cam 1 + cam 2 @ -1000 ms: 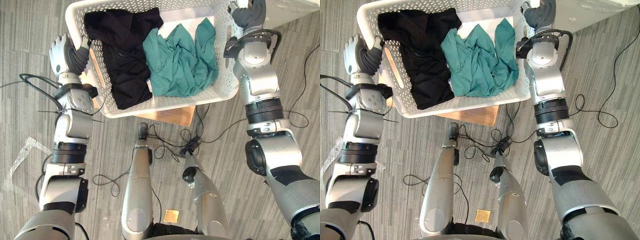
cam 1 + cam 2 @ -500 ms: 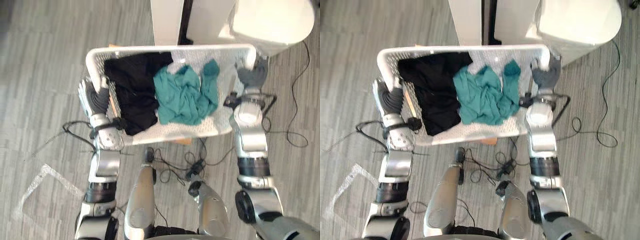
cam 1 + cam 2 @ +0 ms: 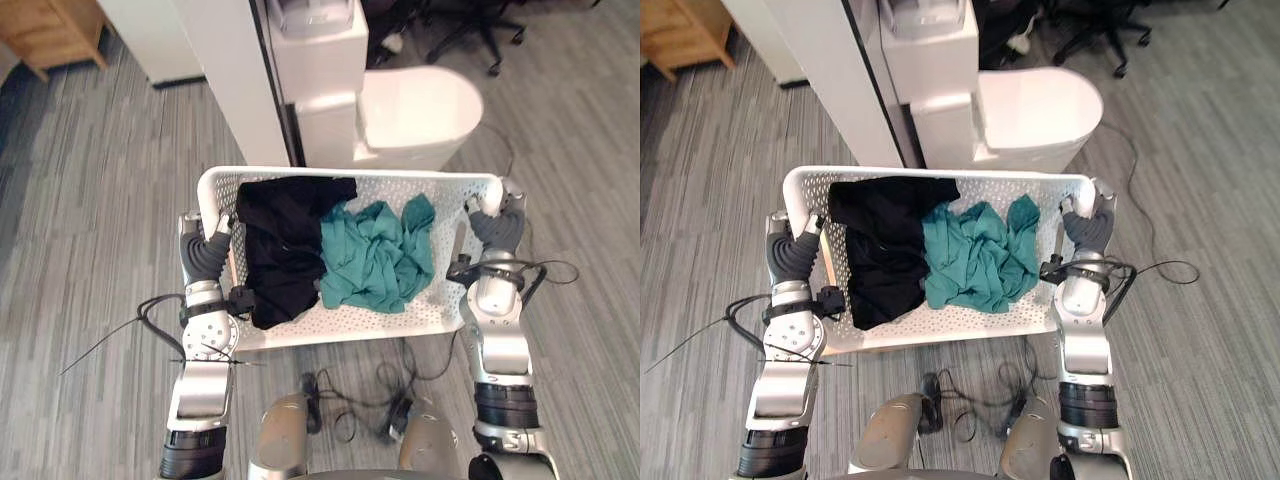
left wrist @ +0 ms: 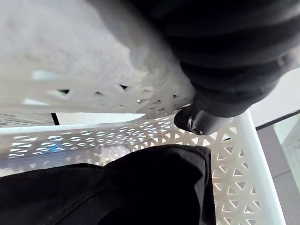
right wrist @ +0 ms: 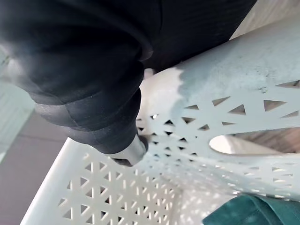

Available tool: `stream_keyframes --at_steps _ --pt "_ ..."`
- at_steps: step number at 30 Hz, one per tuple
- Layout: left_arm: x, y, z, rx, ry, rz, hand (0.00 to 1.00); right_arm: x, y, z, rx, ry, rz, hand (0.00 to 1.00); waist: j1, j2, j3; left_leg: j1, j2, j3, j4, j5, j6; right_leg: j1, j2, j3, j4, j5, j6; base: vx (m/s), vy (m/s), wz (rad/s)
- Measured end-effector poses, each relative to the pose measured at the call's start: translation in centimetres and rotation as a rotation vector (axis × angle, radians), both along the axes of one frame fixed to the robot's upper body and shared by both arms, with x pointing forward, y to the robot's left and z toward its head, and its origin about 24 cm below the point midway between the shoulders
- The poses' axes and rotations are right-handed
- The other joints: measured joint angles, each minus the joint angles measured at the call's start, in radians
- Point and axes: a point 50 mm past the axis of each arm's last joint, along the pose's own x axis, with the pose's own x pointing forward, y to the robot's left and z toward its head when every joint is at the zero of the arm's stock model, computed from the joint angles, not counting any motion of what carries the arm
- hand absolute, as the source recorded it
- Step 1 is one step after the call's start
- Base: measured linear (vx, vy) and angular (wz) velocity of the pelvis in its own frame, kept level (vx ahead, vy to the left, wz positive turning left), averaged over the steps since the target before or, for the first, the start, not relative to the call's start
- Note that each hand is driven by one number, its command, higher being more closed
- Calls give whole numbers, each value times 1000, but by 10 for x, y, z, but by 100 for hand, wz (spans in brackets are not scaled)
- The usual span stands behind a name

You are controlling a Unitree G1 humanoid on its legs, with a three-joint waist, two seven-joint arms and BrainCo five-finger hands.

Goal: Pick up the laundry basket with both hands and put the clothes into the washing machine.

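Laundry basket long axis left-right; left hand, right hand fingers clench end rims.

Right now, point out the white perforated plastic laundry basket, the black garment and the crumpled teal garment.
white perforated plastic laundry basket (image 3: 400, 174): left eye view, far rim.
black garment (image 3: 285, 250): left eye view, middle of the cloth.
crumpled teal garment (image 3: 375, 258): left eye view, middle of the heap.

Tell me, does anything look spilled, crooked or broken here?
Nothing stands out. The laundry basket hangs roughly level between the left hand and the right hand, each gripping an end rim. The black garment and the teal garment both lie inside it.
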Motion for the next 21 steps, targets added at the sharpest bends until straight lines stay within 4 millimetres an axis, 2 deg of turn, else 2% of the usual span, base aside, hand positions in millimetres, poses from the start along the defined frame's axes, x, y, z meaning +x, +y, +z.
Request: stream_keyframes --at_steps 1,2,3,4,5,6,7,9,10,11,13,14,15,16,17,18,19,20,21 --pt "-10 5 -2 -1 9 24 100 -2 5 -1 -4 -4 32 100 14 -17 -21 -7 -3 35 5 0 0 24 13 20 -40 -45 22 -56 -71 -50" --pt "-12 7 -3 0 12 29 100 -2 6 0 -11 -7 39 100 21 -18 -26 -13 -4 46 7 0 -1 24 18 20 -71 -53 28 -96 -74 -57" --pt "-14 7 -6 -13 22 36 100 -3 6 -2 -20 -3 47 100 28 -7 -42 -28 -5 53 2 5 -9 25 35 18 -128 -59 22 -115 -26 -50" --pt "-16 6 -10 -31 36 41 100 -5 4 -5 -26 8 44 100 39 14 -65 -42 3 69 -21 23 -13 32 67 26 -216 -60 9 -113 -37 -50" --pt "-18 2 -14 -50 53 31 100 -7 0 -8 -37 23 34 100 34 40 -79 -45 22 79 -47 49 -6 42 100 35 -283 -29 -20 -76 -30 -41" --pt "-18 0 -16 -56 60 24 100 -9 -2 -11 -43 33 28 100 32 48 -85 -44 29 80 -58 60 -4 45 115 36 -312 -9 -22 -59 -47 -28" --pt "-19 -2 -17 -55 69 11 100 -10 -5 -14 -47 45 21 100 21 55 -90 -44 41 79 -64 78 6 65 141 35 -369 22 -32 -56 -54 -21" --pt "-17 -6 -17 -55 68 -11 100 -12 -10 -14 -45 43 -1 100 4 56 -91 -40 54 44 -65 108 -6 81 172 39 -418 57 -45 -79 -80 -25" --pt "-16 -7 -16 -56 67 -14 100 -12 -11 -14 -46 41 -4 100 0 56 -91 -40 53 32 -64 112 -11 84 173 39 -416 59 -48 -53 -129 -13" --pt "-15 -10 -15 -57 63 -30 100 -14 -15 -17 -42 47 -20 100 -11 55 -92 -37 47 -28 -54 129 -3 90 168 38 -383 60 -50 -25 -118 0" --pt "-14 -15 -15 -59 60 -52 100 -19 -20 -22 -32 62 -46 100 -16 57 -91 -36 58 -41 -18 150 19 44 153 53 -293 43 -56 -119 -97 -25" --pt "-14 -13 -15 -47 60 -51 100 -21 -20 -24 -24 67 -46 100 -20 39 -101 -24 47 -49 -28 167 -1 30 151 99 -363 74 -88 -215 -89 -56" --pt "-14 -13 -17 -45 71 -53 100 -23 -17 -27 -22 74 -35 100 -32 52 -111 -9 57 -84 3 131 -47 35 162 113 -381 89 -95 -177 -76 -69" --pt "-14 -14 -18 -47 71 -57 100 -23 -17 -27 -22 76 -36 100 -30 56 -114 0 64 -94 42 104 -66 31 173 135 -386 99 -103 -57 -26 -101" --pt "-15 -15 -19 -50 76 -59 100 -24 -18 -28 -26 78 -38 100 -35 71 -124 33 67 -135 77 60 -123 20 201 183 -401 128 -107 -32 12 -133" --pt "-15 -17 -19 -50 76 -71 100 -25 -20 -28 -32 78 -40 100 -45 89 -137 74 59 -202 51 24 -159 -7 231 230 -415 154 -108 -48 34 -130" --pt "-15 -19 -19 -50 71 -81 100 -25 -20 -29 -32 77 -42 100 -57 94 -140 88 52 -232 19 8 -160 -24 242 249 -416 161 -102 -76 95 -105" --pt "-14 -21 -17 -48 59 -92 100 -27 -23 -29 -31 72 -56 100 -88 101 -146 100 39 -278 -43 -6 -143 -73 254 275 -404 176 -86 -119 109 -97" --pt "-10 -26 -18 -50 64 -119 100 -30 -28 -31 -18 75 -75 100 -97 101 -146 109 30 -282 -108 -12 -132 -132 263 323 -394 204 -69 -181 138 -98"
